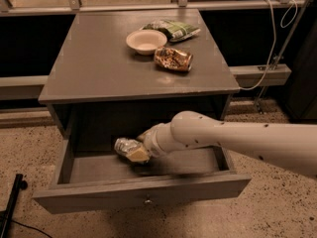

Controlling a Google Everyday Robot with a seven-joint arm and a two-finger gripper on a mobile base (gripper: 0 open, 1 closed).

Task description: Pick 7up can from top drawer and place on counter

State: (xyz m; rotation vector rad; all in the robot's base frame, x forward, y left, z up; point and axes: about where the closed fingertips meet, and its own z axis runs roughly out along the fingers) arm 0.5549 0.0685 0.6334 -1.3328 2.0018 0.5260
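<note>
The top drawer [143, 193] is pulled open below the counter [99, 63]. The 7up can [124, 145], silvery and wrinkled, lies at the drawer's back middle-left. My gripper [136, 153] reaches in from the right on its white arm [233, 140]. It is right at the can, and its tan tip overlaps the can's right and front side. The arm hides only part of the gripper.
On the counter stand a white bowl [146, 40], a brown-orange patterned can [173, 58] lying on its side and a green snack bag [174, 29]. A white cable [270, 43] hangs at the right. A black stand [11, 207] is on the floor at the left.
</note>
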